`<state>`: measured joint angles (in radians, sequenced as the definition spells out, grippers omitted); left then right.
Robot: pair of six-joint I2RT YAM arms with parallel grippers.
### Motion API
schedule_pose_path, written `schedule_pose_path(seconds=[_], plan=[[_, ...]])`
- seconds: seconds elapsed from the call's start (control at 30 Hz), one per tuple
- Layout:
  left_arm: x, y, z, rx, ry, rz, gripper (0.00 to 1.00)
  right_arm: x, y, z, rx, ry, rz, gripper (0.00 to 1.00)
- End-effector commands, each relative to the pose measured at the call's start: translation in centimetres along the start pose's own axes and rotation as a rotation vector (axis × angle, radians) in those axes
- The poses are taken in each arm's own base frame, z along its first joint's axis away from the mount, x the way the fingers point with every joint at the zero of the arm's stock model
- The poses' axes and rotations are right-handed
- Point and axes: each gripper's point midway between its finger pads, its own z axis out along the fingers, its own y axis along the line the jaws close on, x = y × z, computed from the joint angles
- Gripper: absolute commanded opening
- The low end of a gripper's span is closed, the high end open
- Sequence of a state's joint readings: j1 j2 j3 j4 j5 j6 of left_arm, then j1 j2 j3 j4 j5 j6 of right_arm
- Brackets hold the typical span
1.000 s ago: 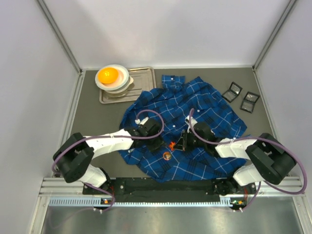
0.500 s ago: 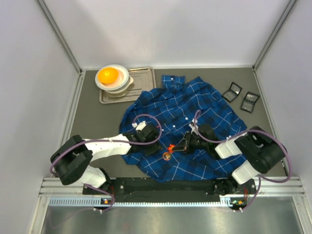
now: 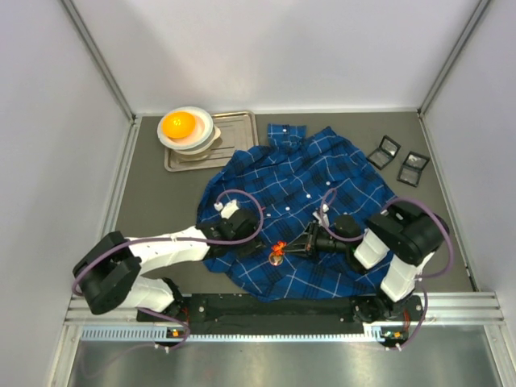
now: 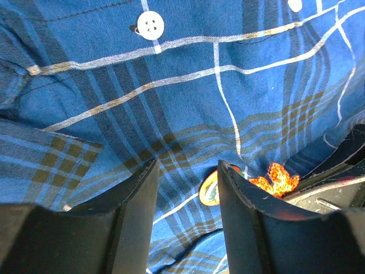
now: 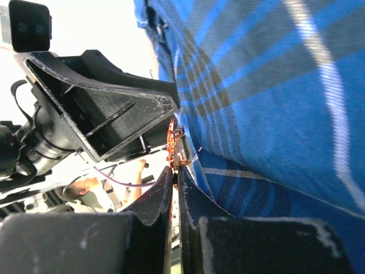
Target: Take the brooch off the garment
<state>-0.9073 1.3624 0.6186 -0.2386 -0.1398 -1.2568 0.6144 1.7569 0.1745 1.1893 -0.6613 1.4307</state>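
Note:
The garment (image 3: 302, 210) is a dark-blue plaid shirt spread flat on the table, with white buttons (image 4: 150, 25). The brooch (image 3: 281, 245) is small, orange-red and flame-shaped, near the shirt's lower front; it shows in the left wrist view (image 4: 276, 174) and edge-on in the right wrist view (image 5: 173, 142). My right gripper (image 3: 292, 245) lies low with its jaws shut on the brooch's edge (image 5: 174, 169). My left gripper (image 3: 256, 247) is open, its fingertips (image 4: 149, 171) resting on the fabric just left of the brooch. A round orange-rimmed badge (image 4: 210, 188) sits between the left fingers.
A metal tray (image 3: 234, 129) at the back left holds stacked bowls (image 3: 193, 137) with an orange ball (image 3: 179, 123). Two small black open boxes (image 3: 384, 151) (image 3: 414, 168) lie at the back right. The round badge also shows in the top view (image 3: 276, 258).
Both grippers have shifted slightly nearer the table's front. The right arm's elbow has swung inward and its gripper has closed in on the brooch, which moved slightly with it.

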Motion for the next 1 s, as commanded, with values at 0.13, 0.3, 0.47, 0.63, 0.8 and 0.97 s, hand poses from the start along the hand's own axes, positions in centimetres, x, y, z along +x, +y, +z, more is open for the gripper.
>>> schedule_pose_path(seconds=[0.13, 0.3, 0.47, 0.63, 0.8, 0.97], plan=[[-1.7, -0.7, -2.6, 0.048, -0.080, 0.063, 0.58, 2.2, 5.4, -0.2, -0.142, 0.056, -0.112, 0.00], [-2.0, -1.7, -3.9, 0.095, -0.084, 0.083, 0.60, 2.3, 5.5, -0.5, -0.104, 0.054, -0.123, 0.00], [-1.6, -2.4, -4.3, 0.123, -0.057, 0.097, 0.60, 1.9, 4.8, -0.2, -0.077, 0.039, -0.146, 0.00], [-1.4, -2.5, -4.6, 0.130, -0.041, 0.090, 0.59, 2.4, 4.7, 0.0, -0.109, 0.060, -0.118, 0.00], [-2.1, -2.2, -5.4, 0.128, -0.076, 0.101, 0.61, 3.5, 5.1, 0.6, -0.128, 0.095, -0.132, 0.00], [-2.4, -2.5, -5.9, 0.130, -0.087, 0.107, 0.64, 3.8, 5.0, 0.8, -0.125, 0.109, -0.133, 0.00]])
